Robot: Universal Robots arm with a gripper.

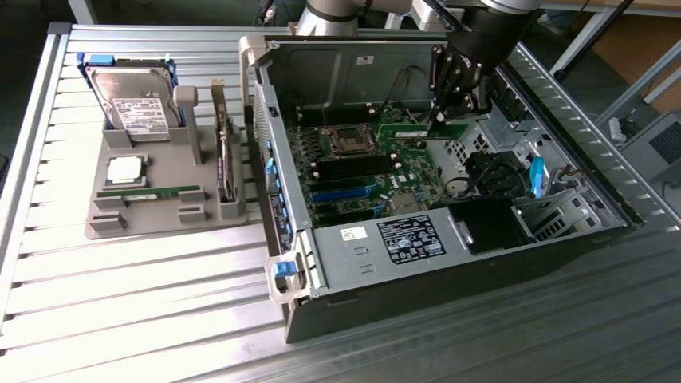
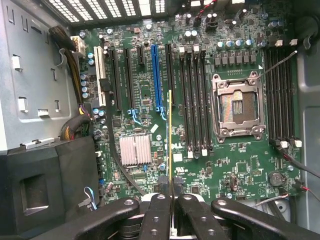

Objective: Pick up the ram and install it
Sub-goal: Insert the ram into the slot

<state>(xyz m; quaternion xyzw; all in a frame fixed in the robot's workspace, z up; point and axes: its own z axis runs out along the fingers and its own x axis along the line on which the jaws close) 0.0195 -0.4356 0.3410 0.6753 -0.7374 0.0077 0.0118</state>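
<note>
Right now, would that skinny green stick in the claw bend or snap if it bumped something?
Probably stiff, not floppy: the ram juts straight out from the claw without sagging. It looks thin, so likely light, and a sideways knock against the motherboard might crack it.

Arm angled down from above, pincer (image 1: 451,114) low and pointing downward, fingers (image 2: 159,215) pressed nearly together.

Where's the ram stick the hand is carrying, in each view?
Exterior view: the ram is a green strip under the hand, above the motherboard inside the open case.
Wrist view: the ram shows edge-on as a thin line running out from between the fingers.
Shared landmark: the empty processor socket.
</note>
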